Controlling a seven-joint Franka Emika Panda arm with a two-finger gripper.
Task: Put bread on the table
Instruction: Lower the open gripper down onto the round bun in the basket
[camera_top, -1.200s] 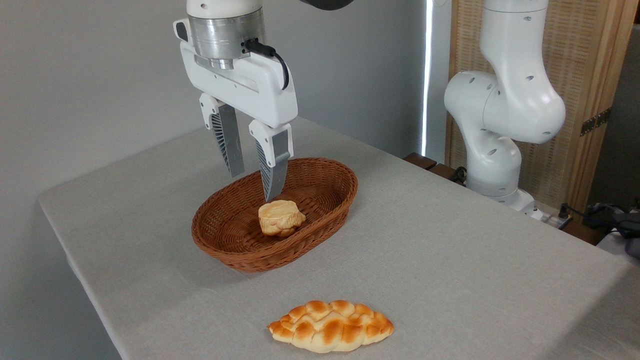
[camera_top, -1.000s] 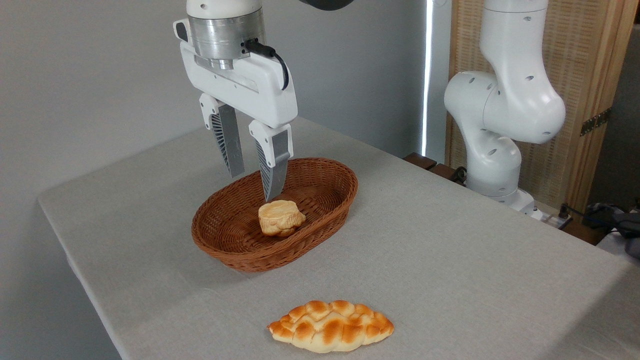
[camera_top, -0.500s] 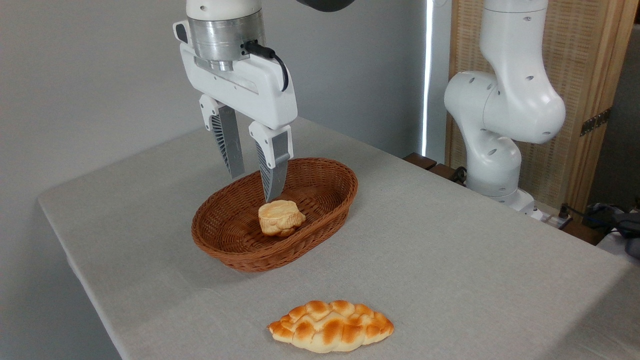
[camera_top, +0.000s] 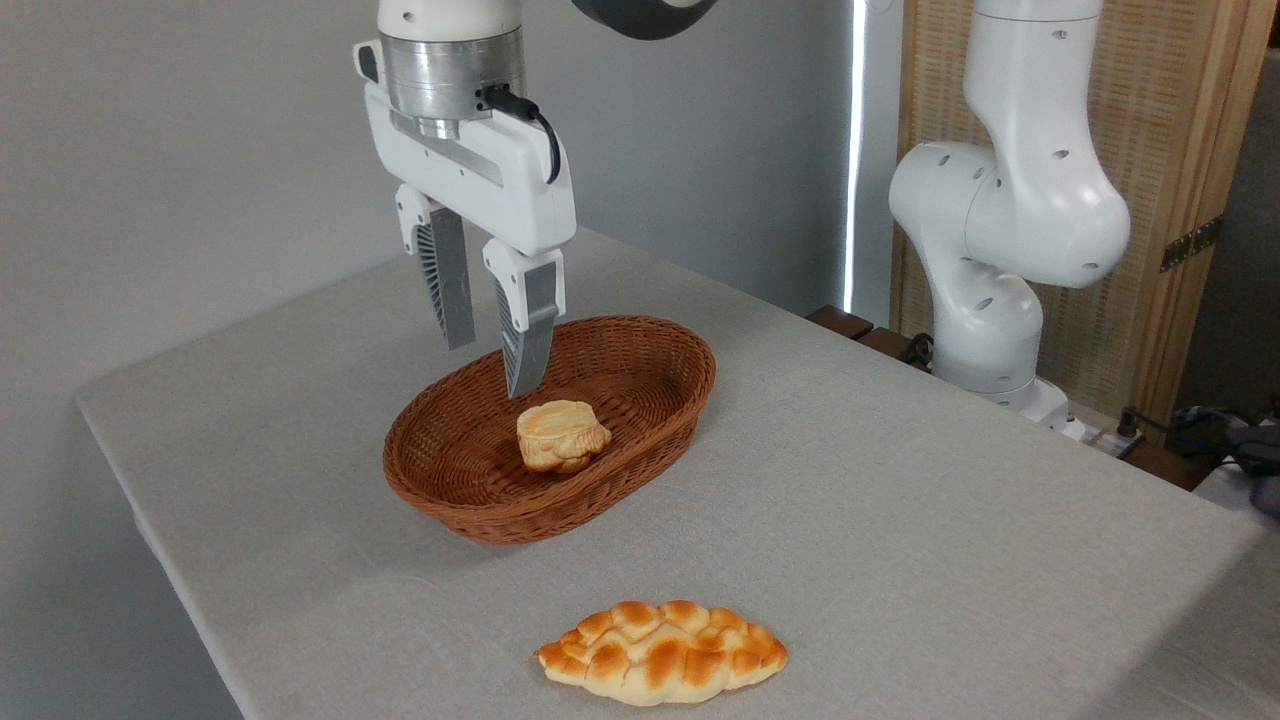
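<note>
The brown basket sits on the table, which has a light grey cloth on it. Inside the basket, a bit right of its middle, lies the bread. It is a small round bun with a pale top and a golden-brown bottom, and it rests on the basket floor. Above the basket hangs the gripper, pointing down. Its two grey fingers stand wide apart with a gap between them, and nothing is held in that gap. The tips are up over the back part of the basket, above the bread and a bit to its left, not touching it. In front of the basket, well apart from it, a long braided loaf lies flat on the cloth. To the right of the basket, past the table edge, stands the white arm base.
</note>
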